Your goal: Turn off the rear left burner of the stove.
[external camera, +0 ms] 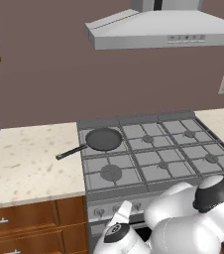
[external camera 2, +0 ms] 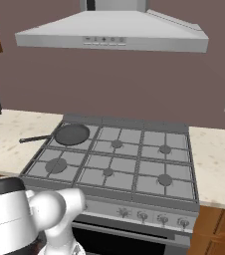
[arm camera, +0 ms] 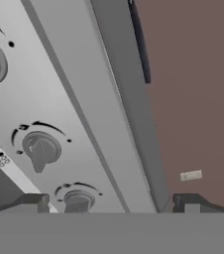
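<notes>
Just ahead of the tool [arm camera: 111,203], left of centre, sits a stove [external camera: 153,149] knob [arm camera: 40,149]. Tool fingers stand wide apart, holding nothing. Brown wall lies to the right, beyond the panel.

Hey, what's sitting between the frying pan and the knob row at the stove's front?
In the left base view, the wide-capped front left burner lies between the frying pan and the knob row.
</notes>
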